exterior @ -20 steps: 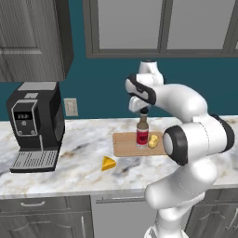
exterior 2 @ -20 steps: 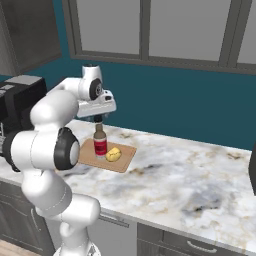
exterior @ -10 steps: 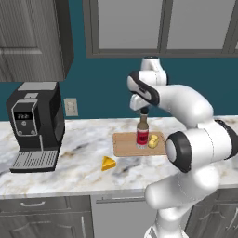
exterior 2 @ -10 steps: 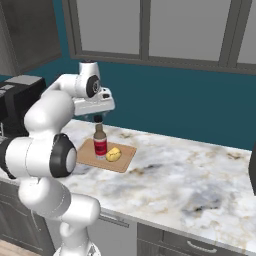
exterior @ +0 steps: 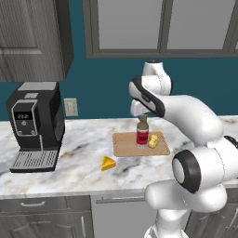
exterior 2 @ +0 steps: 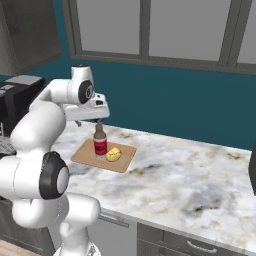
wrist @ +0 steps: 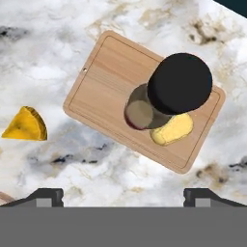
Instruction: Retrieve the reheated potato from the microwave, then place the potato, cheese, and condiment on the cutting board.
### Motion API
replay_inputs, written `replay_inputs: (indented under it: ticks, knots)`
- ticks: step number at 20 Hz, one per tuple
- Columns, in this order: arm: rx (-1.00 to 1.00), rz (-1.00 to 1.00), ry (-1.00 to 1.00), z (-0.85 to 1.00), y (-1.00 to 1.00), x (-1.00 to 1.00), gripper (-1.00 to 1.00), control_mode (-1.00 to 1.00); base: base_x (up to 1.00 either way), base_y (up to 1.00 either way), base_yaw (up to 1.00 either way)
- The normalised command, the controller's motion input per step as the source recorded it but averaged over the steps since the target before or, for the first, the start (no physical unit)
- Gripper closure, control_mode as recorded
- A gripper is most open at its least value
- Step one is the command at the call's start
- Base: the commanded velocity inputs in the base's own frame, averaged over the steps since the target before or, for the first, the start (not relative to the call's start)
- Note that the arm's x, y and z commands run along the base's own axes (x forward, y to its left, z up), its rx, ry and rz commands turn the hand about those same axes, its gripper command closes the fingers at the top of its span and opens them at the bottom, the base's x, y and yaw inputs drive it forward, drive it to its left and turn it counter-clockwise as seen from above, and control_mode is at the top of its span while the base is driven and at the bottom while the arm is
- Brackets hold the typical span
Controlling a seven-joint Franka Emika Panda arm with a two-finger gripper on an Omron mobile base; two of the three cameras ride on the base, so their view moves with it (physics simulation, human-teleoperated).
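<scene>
Done — potato (wrist: 171, 130) and condiment (wrist: 166, 96) on cutting board (wrist: 103, 72), frame centre | Left — cheese (wrist: 26, 125) at left, on counter | gripper (wrist: 123, 195) fingers spread wide, holding nothing

In the hand view, the condiment (wrist: 169, 94) black cap hides most of its own body and label, and covers the potato's (wrist: 172, 129) upper edge. At lower left, the cheese (wrist: 25, 125) is just inside the frame edge.
</scene>
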Motion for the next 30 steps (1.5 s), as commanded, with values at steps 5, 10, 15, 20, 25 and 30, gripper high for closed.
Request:
replay_inputs:
  ticks: [5,10,15,20,25,30]
  knots:
    - [0.0,-0.04,-0.03,-0.15,0.33,-0.52,-1.0,-1.0,0.0,0.0,0.0]
    - [0.0,-0.04,0.0,-0.13,0.49,-0.33,-1.0,-1.0,0.0,0.0,0.0]
    - [0.0,-0.07,0.0,-0.1,0.6,-0.1,-1.0,-1.0,0.0,0.0,0.0]
    - [0.0,-0.14,0.0,-0.17,0.66,-0.01,-1.0,-1.0,0.0,0.0,0.0]
    - [0.0,-0.28,0.02,-0.32,0.55,0.0,-1.0,-1.0,0.0,0.0,0.0]
    - [0.0,-0.41,0.01,-0.35,0.5,0.0,-1.0,-1.0,0.0,0.0,0.0]
